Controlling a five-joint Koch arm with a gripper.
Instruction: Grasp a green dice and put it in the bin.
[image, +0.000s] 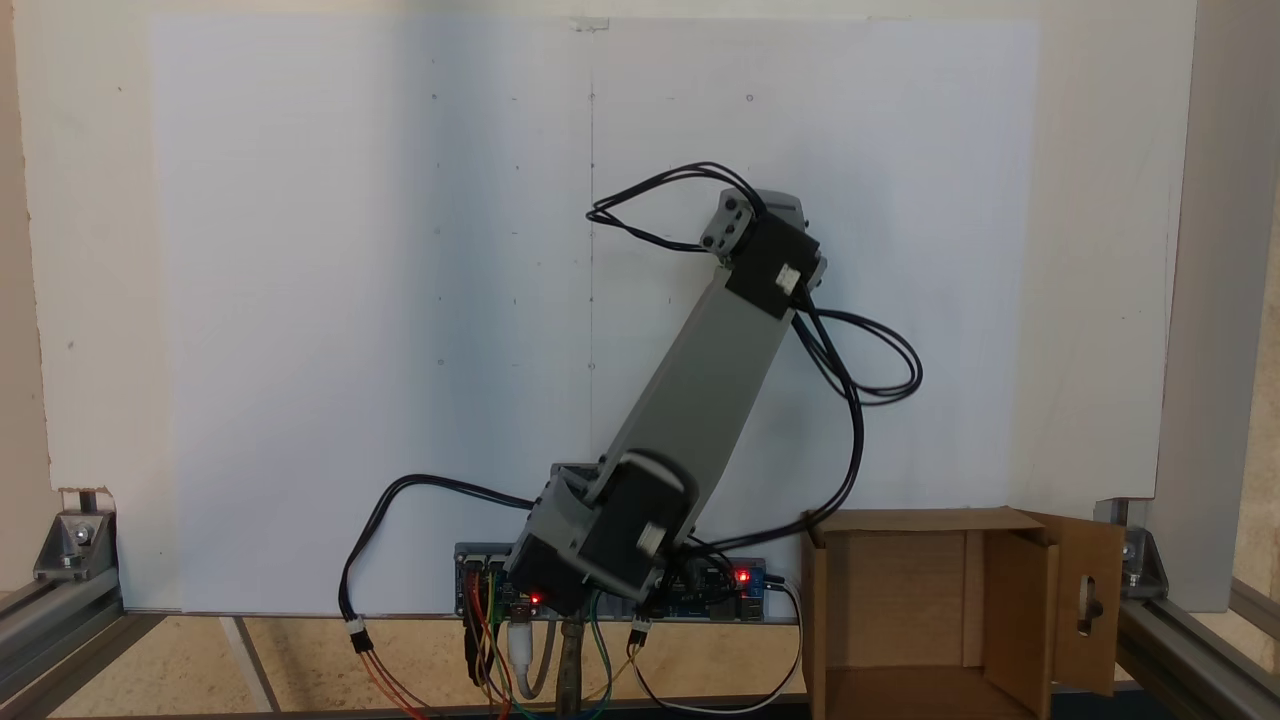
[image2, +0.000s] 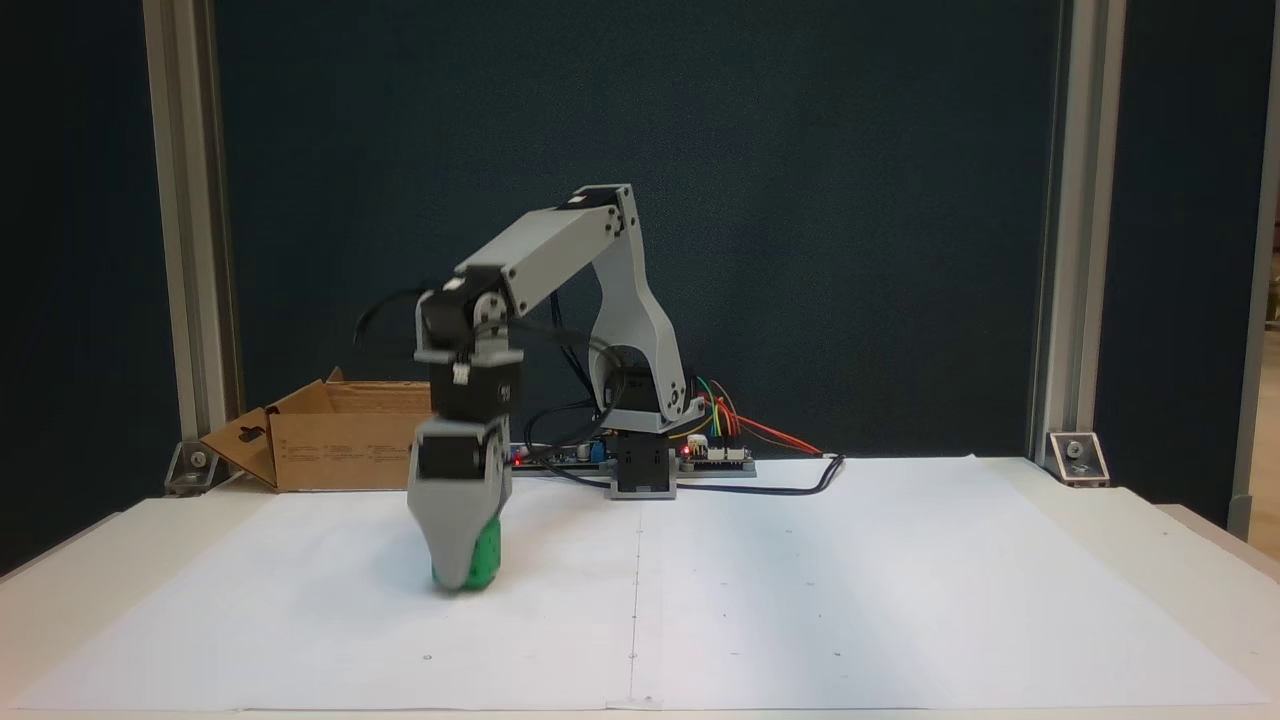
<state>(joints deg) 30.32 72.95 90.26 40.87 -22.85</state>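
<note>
In a fixed view from the front, the brown cardboard bin (image2: 330, 440) sits to the left of and behind the claw, well apart from it, at the back edge of the white paper sheet (image2: 800, 600); small dark print runs along its front wall, too small to read, and a flap with a slot cutout hangs out at its left. The gripper (image2: 462, 565) points straight down, its tip at the paper, with the green dice (image2: 486, 558) pressed against the right side of the grey jaw; the second jaw lies hidden behind the first, so I cannot tell whether the claw is clamped on the cube or merely around it. Right of the claw and further back, the arm's base (image2: 640, 470) stands beside a controller board (image2: 715, 455) with coloured wires. In a fixed view from above, the bin (image: 900, 610) lies open at the lower right, with the grey arm (image: 690, 400) reaching away from it.
</note>
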